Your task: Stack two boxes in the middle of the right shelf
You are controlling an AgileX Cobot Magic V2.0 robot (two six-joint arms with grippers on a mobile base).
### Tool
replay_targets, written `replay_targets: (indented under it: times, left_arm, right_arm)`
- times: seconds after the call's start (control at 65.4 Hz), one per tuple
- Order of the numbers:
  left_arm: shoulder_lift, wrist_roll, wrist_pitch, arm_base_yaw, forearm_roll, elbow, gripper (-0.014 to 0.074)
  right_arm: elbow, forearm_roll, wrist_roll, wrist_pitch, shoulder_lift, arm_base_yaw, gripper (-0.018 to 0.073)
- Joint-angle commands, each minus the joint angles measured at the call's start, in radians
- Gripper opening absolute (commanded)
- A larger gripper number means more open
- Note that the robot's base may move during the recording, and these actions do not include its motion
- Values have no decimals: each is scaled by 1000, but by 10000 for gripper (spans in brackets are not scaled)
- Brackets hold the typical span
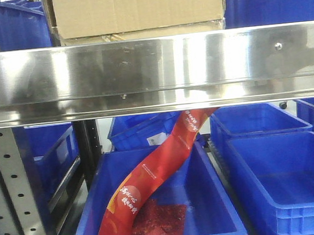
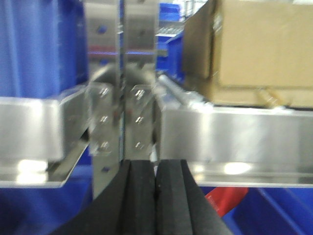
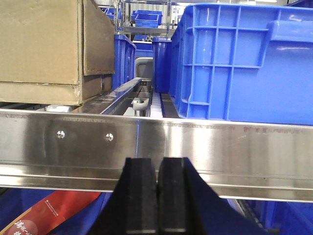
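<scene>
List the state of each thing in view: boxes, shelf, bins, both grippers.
Upper box: rests on the lower box.
Lower box: on the shelf, only a strip visible above the lip.
Shelf: carries the boxes between blue bins.
Bin below: open, holds a red packet leaning over its rim.
Left gripper: shut, empty.
Right gripper: shut, empty.

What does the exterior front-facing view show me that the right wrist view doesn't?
Only the front view shows the open blue bin below with the whole red banner draped into it, plus a perforated upright. Only the right wrist view shows the right gripper, pads together; it also shows more of the ribbed blue bin on the shelf. Both show the cardboard boxes and the steel shelf lip.
</scene>
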Motion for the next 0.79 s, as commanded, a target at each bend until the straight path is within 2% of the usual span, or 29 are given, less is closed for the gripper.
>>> replay_targets:
  times: [0.0, 0.779]
  left_arm:
    - [-11, 4, -13, 8, -14, 6, -111]
    - [-11, 4, -38, 5, -14, 6, -111]
  right_arm:
    - [0, -9, -8, -15, -4, 3, -163]
    - [0, -9, -8, -17, -4, 3, -163]
